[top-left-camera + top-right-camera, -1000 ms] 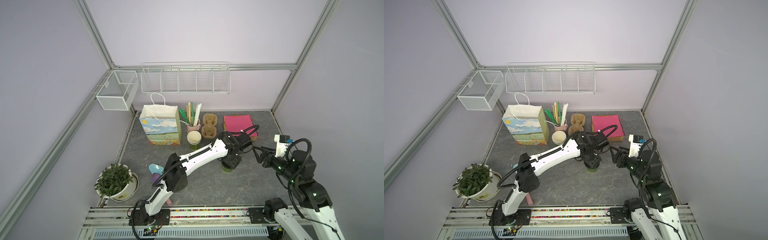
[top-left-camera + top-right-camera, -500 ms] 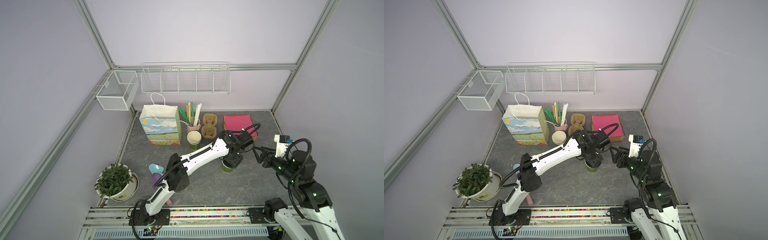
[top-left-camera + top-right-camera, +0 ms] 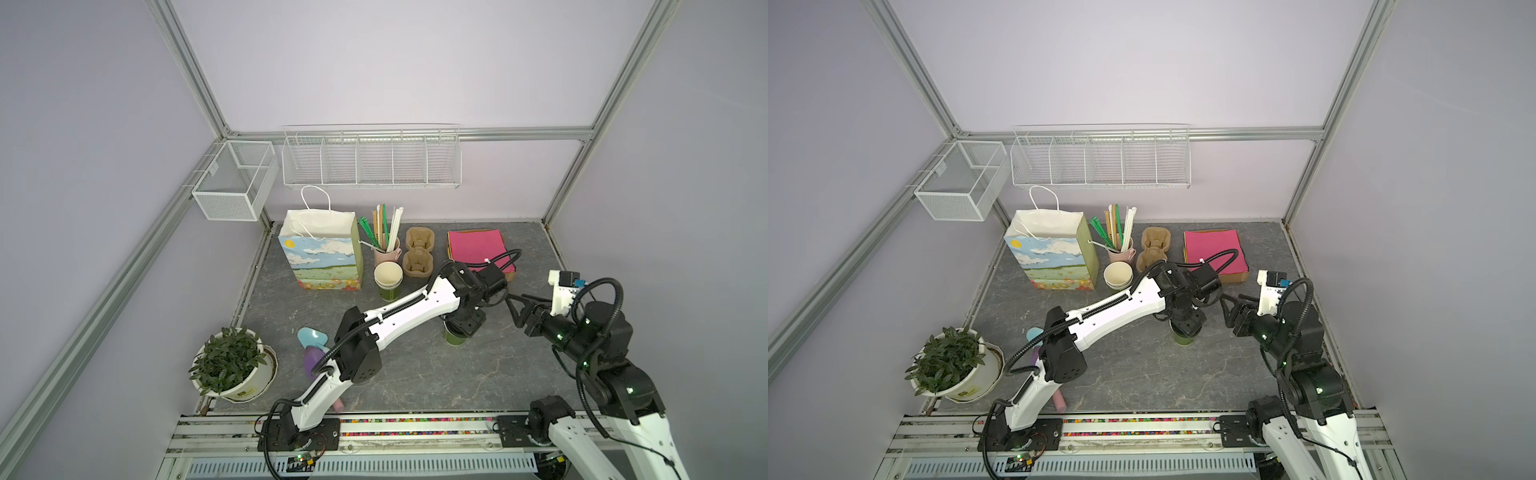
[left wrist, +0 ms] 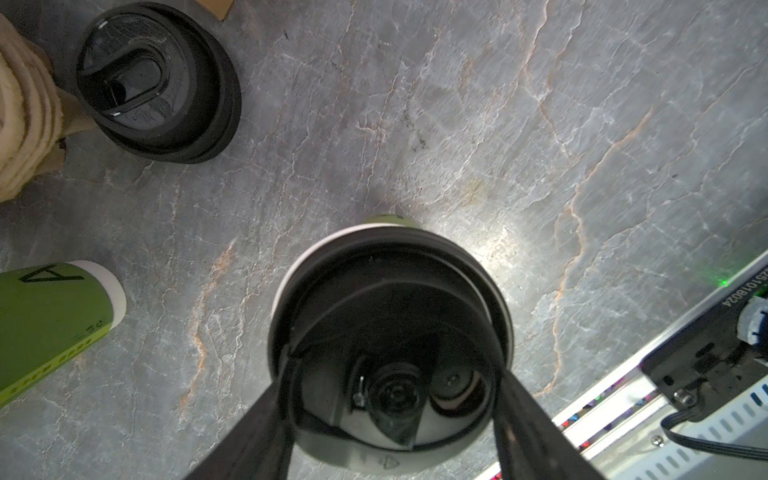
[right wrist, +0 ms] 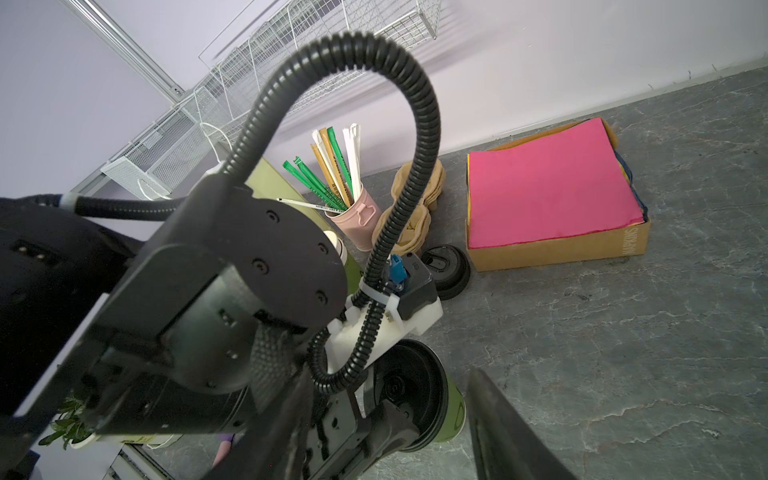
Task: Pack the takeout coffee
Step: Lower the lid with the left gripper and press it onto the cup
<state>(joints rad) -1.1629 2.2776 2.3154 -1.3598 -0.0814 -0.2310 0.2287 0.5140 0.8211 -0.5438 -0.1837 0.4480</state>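
Note:
The takeout coffee point(image 3: 455, 338) point(image 3: 1183, 339) is a small green cup with a black sip lid, standing upright on the grey table right of the middle. My left gripper point(image 3: 461, 324) point(image 3: 1185, 325) points straight down onto it. In the left wrist view my left gripper point(image 4: 392, 361) has a finger against each side of the lid point(image 4: 390, 299), shut on it. My right gripper point(image 3: 515, 309) point(image 3: 1227, 309) hangs just right of the cup, open and holding nothing. The right wrist view shows the coffee point(image 5: 451, 411) half hidden behind the left wrist.
At the back stand a paper bag point(image 3: 320, 253), a stack of lidless green cups point(image 3: 388, 276), a pink straw holder point(image 3: 386, 251), pulp cup carriers point(image 3: 419, 251) and a napkin box point(image 3: 478, 249). Loose black lids point(image 4: 158, 83) lie near the carriers. A potted plant point(image 3: 230, 365) sits front left.

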